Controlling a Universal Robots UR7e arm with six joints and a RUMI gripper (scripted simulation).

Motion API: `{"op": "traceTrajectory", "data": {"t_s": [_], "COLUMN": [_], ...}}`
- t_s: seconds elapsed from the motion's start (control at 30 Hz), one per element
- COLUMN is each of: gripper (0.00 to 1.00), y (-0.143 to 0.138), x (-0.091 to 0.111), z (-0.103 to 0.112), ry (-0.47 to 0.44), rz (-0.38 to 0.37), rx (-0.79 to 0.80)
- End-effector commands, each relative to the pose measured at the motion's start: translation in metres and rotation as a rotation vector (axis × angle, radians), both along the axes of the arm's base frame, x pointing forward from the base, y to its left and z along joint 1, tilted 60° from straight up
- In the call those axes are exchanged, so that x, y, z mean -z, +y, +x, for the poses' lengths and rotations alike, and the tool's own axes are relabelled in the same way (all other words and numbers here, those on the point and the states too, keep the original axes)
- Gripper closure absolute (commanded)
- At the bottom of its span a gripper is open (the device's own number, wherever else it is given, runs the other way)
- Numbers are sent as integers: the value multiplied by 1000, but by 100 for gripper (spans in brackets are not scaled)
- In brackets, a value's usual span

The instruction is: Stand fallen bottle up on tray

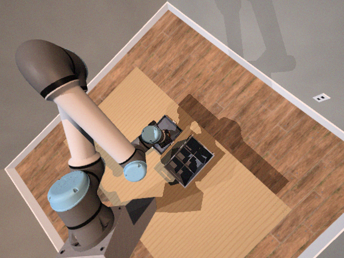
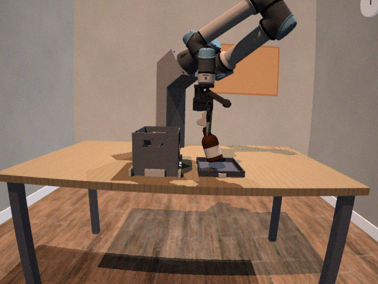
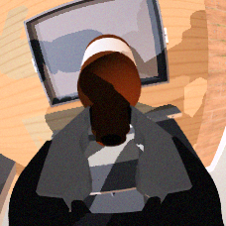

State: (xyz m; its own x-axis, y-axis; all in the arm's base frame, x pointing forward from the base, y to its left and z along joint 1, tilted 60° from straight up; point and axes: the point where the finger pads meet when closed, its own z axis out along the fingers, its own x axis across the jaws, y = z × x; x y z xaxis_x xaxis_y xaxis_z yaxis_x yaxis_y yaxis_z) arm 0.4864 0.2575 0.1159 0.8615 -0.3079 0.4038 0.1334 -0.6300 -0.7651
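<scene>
A brown bottle (image 2: 212, 149) (image 3: 109, 84) (image 1: 169, 134) with a white label hangs almost upright, its base tipped slightly and just at the floor of the dark tray (image 2: 236, 173) (image 3: 55, 45) (image 1: 170, 123). My gripper (image 2: 206, 129) (image 3: 109, 107) points straight down and is shut on the bottle's neck. From above, the wrist hides most of the bottle and the fingers. Whether the base touches the tray I cannot tell.
A grey crate (image 2: 156, 152) (image 1: 170, 161) with inner compartments stands close to the tray's left side in the front view. Both stand on the wooden table (image 2: 279, 173) (image 1: 225, 211). The arm's base column rises behind the crate.
</scene>
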Motion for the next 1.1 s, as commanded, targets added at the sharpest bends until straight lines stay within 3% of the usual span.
{"op": "traceTrajectory", "data": {"t_s": [0.0, 1.07], "gripper": [100, 100], "y": [-5, -20], "x": [-3, -15], "z": [-3, -14], "ry": [0, 0], "rz": [0, 0], "rx": [-1, -1]}}
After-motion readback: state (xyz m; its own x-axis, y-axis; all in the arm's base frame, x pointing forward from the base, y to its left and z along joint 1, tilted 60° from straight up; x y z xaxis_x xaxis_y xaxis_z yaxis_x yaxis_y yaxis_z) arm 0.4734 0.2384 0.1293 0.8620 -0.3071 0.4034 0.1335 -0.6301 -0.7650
